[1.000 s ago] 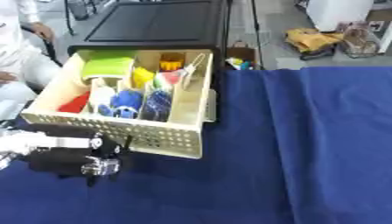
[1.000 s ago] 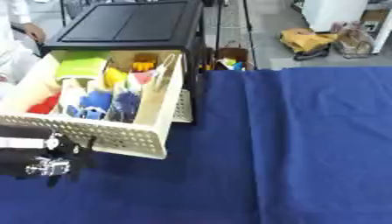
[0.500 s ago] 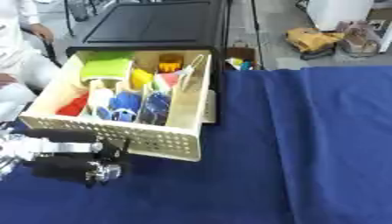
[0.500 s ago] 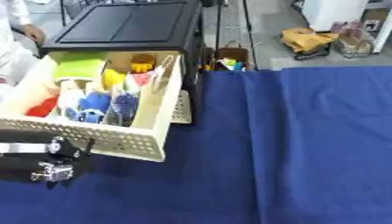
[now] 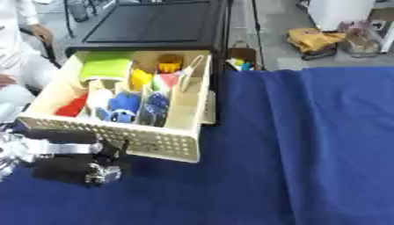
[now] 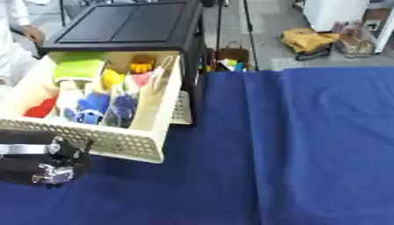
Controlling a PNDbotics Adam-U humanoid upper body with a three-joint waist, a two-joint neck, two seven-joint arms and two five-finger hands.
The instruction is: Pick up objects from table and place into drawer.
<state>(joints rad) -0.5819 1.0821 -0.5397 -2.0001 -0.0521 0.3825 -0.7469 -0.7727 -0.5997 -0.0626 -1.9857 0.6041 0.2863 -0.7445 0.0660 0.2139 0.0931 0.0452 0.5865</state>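
One cream drawer [image 5: 165, 143] is standing pulled out from one black cabinet [image 5: 154, 24], over the blue cloth [image 5: 308, 145]. Inside it are lying one green block [image 5: 106, 69], one red piece [image 5: 73, 107], a yellow thing [image 5: 141, 79] and what look like two blue items [image 5: 135, 104]. One robot hand, the left hand [image 5: 73, 160], is hanging just beside the drawer's front; whether its fingers are curled I cannot tell.

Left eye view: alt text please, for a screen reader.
A cream drawer stands pulled open from a black cabinet, packed with colourful items, over a blue-clothed table. The robot's left hand sits at the drawer's perforated front, lower left.
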